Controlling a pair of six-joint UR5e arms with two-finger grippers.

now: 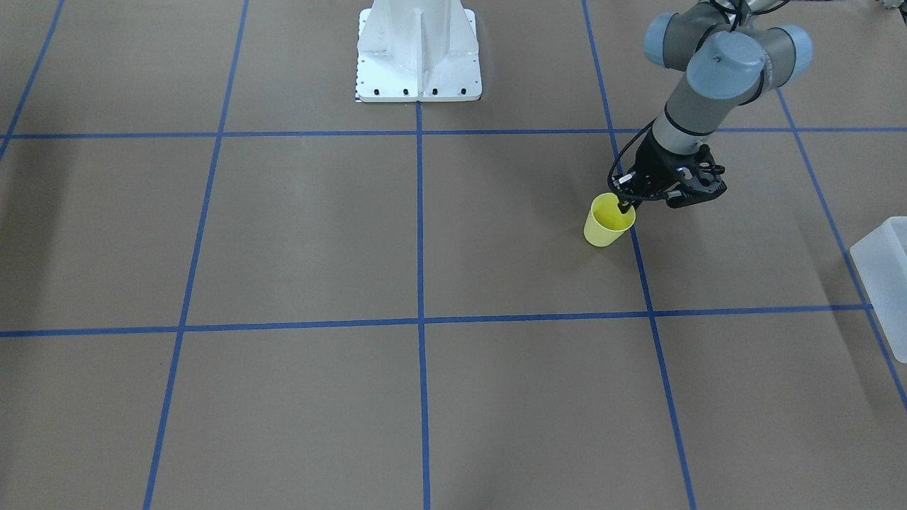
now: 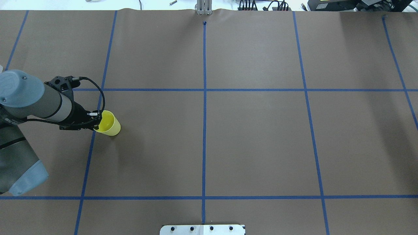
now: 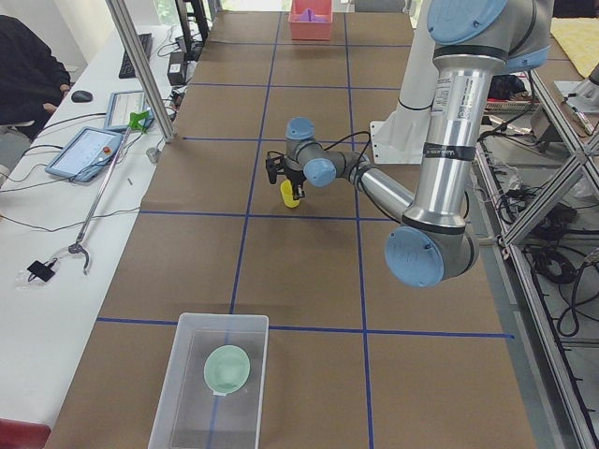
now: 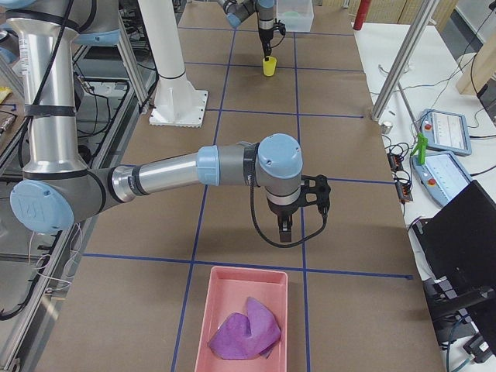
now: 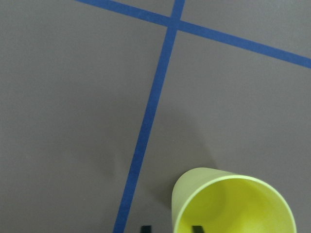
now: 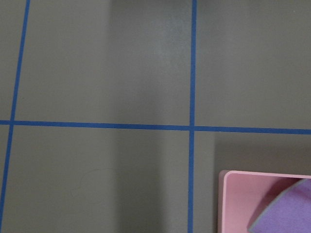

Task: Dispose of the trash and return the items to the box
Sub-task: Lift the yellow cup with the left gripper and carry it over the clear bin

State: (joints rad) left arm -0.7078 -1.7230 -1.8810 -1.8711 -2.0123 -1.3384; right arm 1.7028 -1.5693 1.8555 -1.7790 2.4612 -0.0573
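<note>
Cup (image 1: 608, 221), the yellow one, has its rim straddled by the left gripper (image 1: 626, 206). The jaws are partly open, one finger (image 5: 197, 229) down inside and the other outside the wall, with a gap showing on each side. The sticker (image 3: 456, 94) on that arm is too small to read. The box (image 3: 168, 383) sits well away from those jaws, with a green bowl (image 3: 227, 368) in it. The right gripper (image 4: 284, 230) hangs near a pink tray (image 4: 232, 291) holding a purple wad (image 4: 244, 333). Can't tell how its jaws stand.
</note>
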